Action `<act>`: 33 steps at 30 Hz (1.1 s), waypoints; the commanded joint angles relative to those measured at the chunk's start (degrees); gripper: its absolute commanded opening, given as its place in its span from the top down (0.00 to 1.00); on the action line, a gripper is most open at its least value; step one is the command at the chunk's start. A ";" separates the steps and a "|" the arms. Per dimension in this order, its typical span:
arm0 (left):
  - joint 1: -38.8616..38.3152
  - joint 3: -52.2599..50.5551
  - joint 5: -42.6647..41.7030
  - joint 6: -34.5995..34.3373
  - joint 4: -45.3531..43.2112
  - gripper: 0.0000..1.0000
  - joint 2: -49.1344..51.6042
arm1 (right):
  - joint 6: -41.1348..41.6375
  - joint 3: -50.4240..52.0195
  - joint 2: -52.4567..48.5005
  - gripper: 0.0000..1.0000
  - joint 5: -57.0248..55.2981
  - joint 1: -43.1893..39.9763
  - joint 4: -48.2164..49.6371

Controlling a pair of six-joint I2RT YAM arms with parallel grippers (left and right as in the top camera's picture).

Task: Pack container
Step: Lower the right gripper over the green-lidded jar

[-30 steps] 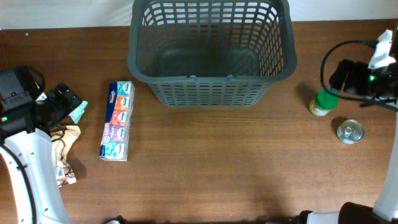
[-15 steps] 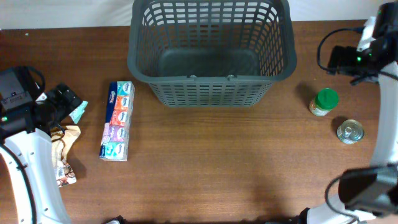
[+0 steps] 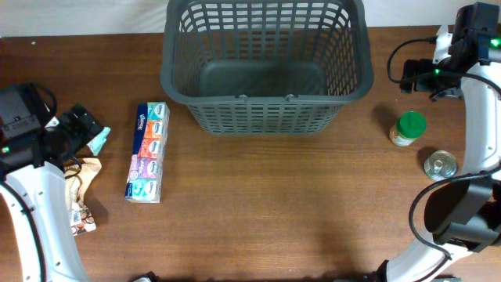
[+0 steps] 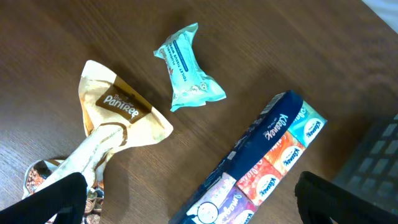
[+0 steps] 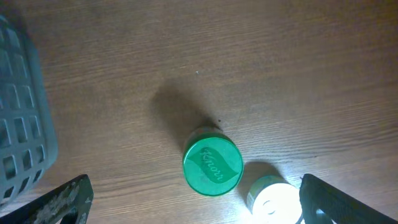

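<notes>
The container, a large dark grey lattice basket, stands empty at the back centre; its corner shows in the left wrist view and the right wrist view. My left gripper is open and empty at the far left, raised left of a multicoloured tissue pack; its fingers are well above the table without touching anything. My right gripper is open and empty, raised right of the basket, above a green-lidded jar; its fingers are wide apart.
A teal wrapped packet and a tan snack bag lie at the left. A silver-topped can stands beside the jar. The right arm's cable loops near the table's right edge.
My right arm has moved down and sideways, to a still raised spot right of the basket. The left arm and all objects have not moved.
</notes>
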State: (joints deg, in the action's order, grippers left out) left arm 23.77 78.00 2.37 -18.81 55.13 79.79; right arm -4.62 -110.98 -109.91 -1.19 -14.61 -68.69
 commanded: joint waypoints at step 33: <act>0.28 0.81 0.42 0.48 0.24 0.00 0.02 | 9.38 1.11 -10.49 0.01 -1.03 -3.72 -6.14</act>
State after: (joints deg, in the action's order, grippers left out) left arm 23.77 78.00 2.37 -18.81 55.16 79.79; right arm 3.29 -110.39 -120.18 -1.10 -18.59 -74.72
